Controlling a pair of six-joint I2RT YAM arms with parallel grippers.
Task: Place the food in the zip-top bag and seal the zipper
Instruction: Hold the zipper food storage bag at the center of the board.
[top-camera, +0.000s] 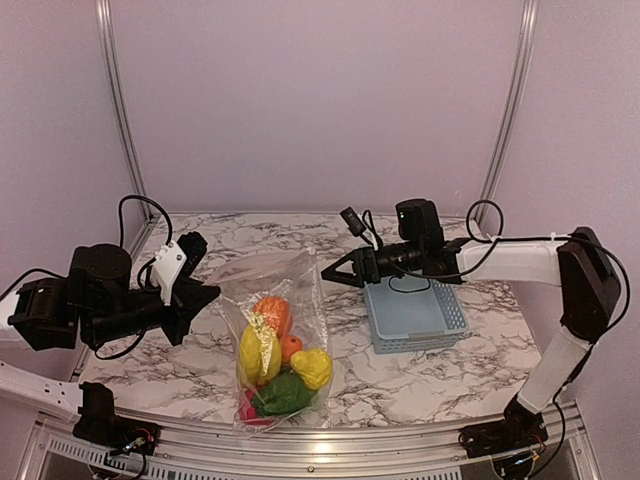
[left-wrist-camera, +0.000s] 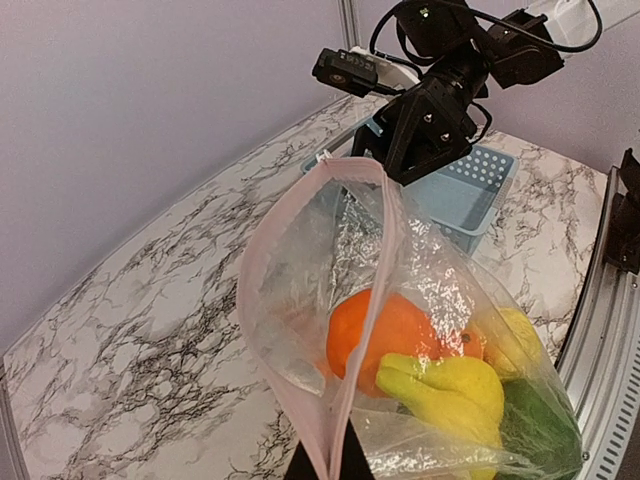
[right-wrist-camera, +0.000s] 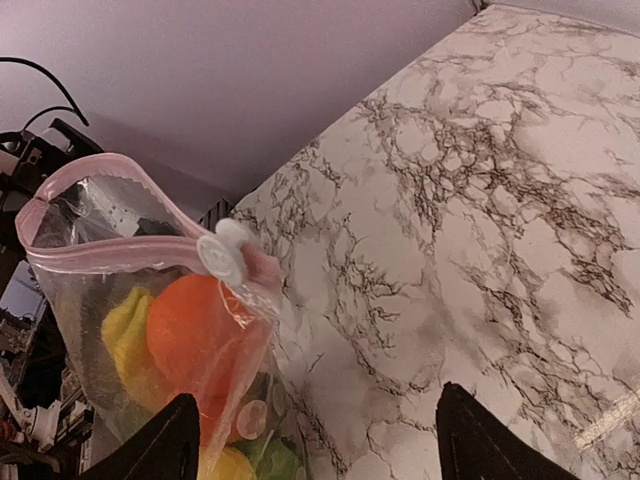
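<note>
Now, top: zip-top bag (top-camera: 268, 278) with food (top-camera: 275, 350) sits between left gripper (top-camera: 205, 297) and right gripper (top-camera: 332, 272) | left wrist: fingers (left-wrist-camera: 330, 465) pinched on zipper (left-wrist-camera: 368, 300) end; film likely thin, slippery | right wrist: fingers (right-wrist-camera: 170, 440) wide apart, empty, bag mouth above left finger; hold the stiffer strip.

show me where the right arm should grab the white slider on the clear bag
Probably the small white round slider itself, fingers on opposite edges. Come from the right arm's side: it juts off the end of the pink zip strip of the clear plastic bag, facing the open right gripper, with nothing between.
</note>
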